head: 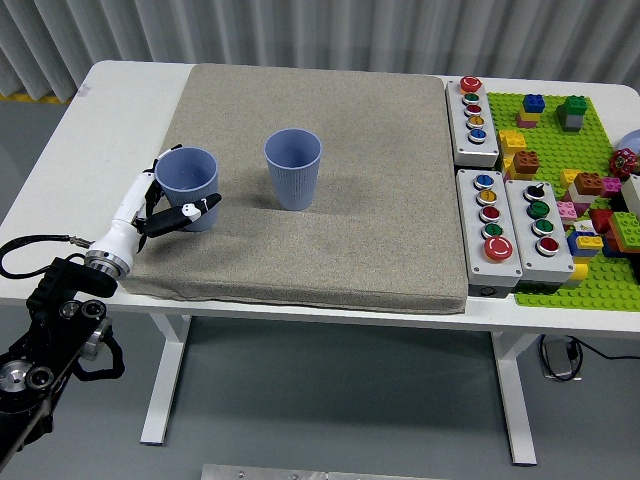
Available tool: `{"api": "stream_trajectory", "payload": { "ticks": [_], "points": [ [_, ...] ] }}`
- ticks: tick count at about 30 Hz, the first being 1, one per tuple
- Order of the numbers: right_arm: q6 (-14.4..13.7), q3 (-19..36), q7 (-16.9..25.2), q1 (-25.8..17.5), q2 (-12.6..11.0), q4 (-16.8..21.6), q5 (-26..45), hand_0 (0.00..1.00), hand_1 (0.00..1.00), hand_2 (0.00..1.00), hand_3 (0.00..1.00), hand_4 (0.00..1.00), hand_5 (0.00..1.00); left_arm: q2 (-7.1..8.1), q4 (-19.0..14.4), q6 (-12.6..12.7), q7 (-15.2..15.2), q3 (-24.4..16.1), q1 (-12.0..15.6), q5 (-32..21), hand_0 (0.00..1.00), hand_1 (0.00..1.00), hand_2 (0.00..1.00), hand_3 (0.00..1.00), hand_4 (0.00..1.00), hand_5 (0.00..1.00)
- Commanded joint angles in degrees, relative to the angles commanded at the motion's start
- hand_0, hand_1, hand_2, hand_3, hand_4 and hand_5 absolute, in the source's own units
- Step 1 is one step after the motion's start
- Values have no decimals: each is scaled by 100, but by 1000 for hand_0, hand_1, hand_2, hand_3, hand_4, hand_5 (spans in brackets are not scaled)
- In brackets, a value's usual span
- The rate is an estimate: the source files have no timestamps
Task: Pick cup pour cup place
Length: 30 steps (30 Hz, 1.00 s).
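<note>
A: Where is the left hand [168, 205]?
B: At the mat's [380, 200] left edge, its fingers wrapped around the left blue cup [189, 187], upright.
A: And to the right?
B: The second blue cup [293, 168] stands apart, mid-mat on the bench [120, 110].

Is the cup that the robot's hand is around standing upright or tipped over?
Upright. The left cup stands on the mat, rim facing up, with the left hand wrapped around its side.
</note>
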Motion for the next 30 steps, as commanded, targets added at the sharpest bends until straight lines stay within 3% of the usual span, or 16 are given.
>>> {"api": "stream_trajectory", "payload": {
  "ticks": [2,3,14,15,20,21,26,27,30],
  "points": [
    [1,0,1,-3,-1,0,2,695,674,609,610,2,331,-7,2,37,-12,-1,7,13,827,805,962,951,943,346],
    [1,1,2,-2,-1,-1,0,695,674,609,611,2,330,-9,1,56,-19,0,9,17,761,727,874,835,938,344],
    [-6,-18,7,28,-9,-3,36,695,674,609,610,2,330,-68,94,186,-35,68,-62,19,758,721,864,816,939,348],
    [-6,-22,8,31,-10,-4,41,695,674,609,611,2,329,-73,97,204,-40,77,-66,15,711,674,800,772,932,333],
    [-4,-16,7,35,-10,-3,33,695,674,609,611,2,329,-92,93,294,-75,109,-76,-16,711,674,800,772,932,333],
    [-3,-16,7,35,-10,-3,34,695,674,609,611,2,329,-93,89,301,-83,113,-74,-25,642,636,771,708,923,325],
    [-2,-14,5,37,-11,-3,32,695,674,609,611,2,329,-99,78,382,-129,124,-58,-92,642,636,771,708,923,325],
    [-2,-13,5,37,-11,-3,29,695,674,609,611,2,330,-103,80,403,-141,124,-56,-111,536,582,723,659,895,295],
    [0,-11,4,49,-12,-3,29,695,674,609,611,2,330,-106,79,444,-167,134,-60,-147,536,582,723,659,895,295]
  ]
}}
